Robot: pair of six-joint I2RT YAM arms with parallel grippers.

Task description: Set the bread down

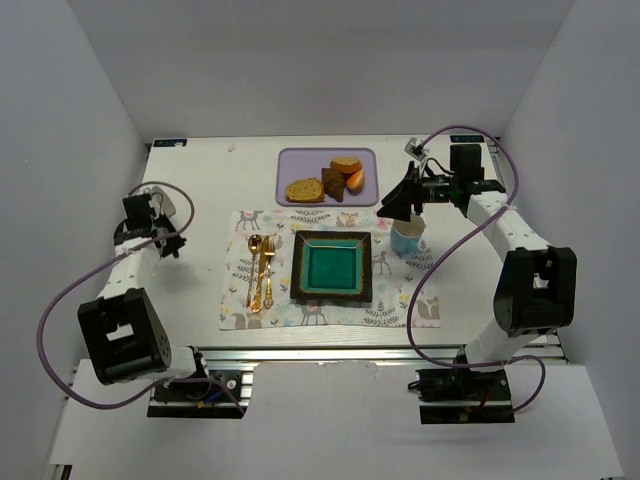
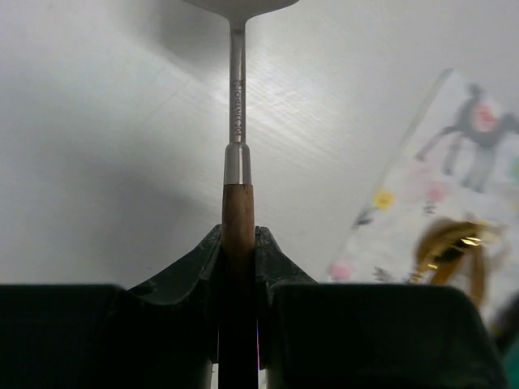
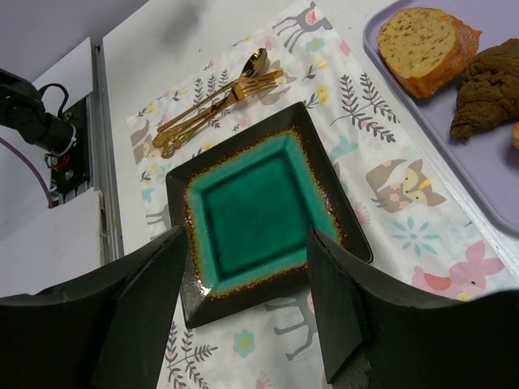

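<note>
The left gripper (image 2: 239,243) is clamped tight on the wooden handle of a spatula (image 2: 237,121); the metal stem runs straight out past the fingertips toward a pale blade (only its near edge shows at the top of the left wrist view); the white table (image 2: 97,146) lies beneath. Off to the right of these fingers are a corner of the patterned placemat (image 2: 422,194) and a blurred glint of gold cutlery (image 2: 450,247).

The right gripper (image 3: 245,239) has its fingers (image 3: 332,308) standing apart with nothing between them; below the gap lies the square teal plate (image 3: 259,211) with its dark rim, bare, resting on the placemat. Beyond the fingertips and to their left, the gold cutlery lies in a bundle just beside the plate.

The bread (image 3: 422,49) lies on the lavender tray (image 3: 486,162), well apart from the right fingers, ahead of them and off to the right; a dark brown chunk (image 3: 491,89) sits just beside it on the same tray. Seen from above, the bread is at the left end of the tray, with orange pieces (image 1: 347,165) farther right; a pale blue cup (image 1: 408,240) stands just under the right gripper, beside the plate.
</note>
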